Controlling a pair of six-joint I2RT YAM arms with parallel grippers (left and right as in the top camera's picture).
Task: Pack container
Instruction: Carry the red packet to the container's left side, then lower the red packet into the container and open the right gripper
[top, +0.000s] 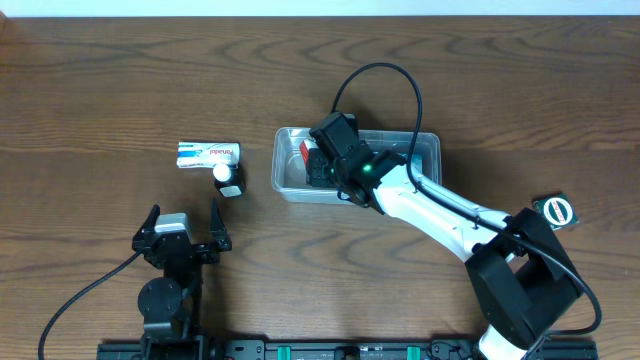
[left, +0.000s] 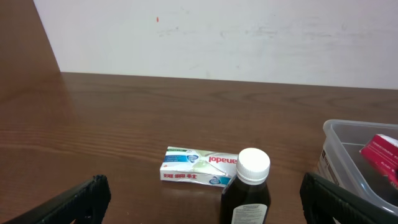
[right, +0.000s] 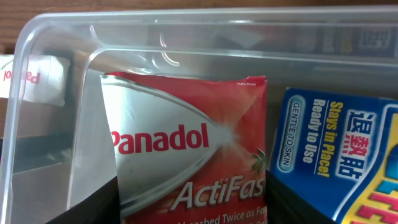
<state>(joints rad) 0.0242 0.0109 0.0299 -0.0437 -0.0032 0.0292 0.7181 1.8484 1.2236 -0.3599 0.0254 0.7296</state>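
While left arm sits at table's near edge, my left gripper (top: 184, 226) stands wide, holding nothing. My right gripper (right: 191, 210) reaches inside container (top: 284, 165), mid-table. Fingers (right: 93, 205) part-open, flanking red Panadol box (right: 186, 143) close on both sides; clamped or loose, cannot tell. Blue box (right: 336, 155) just beside.

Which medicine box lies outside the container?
The white-and-green Panadol box, beside the bottle; the red box and blue box sit inside the container.
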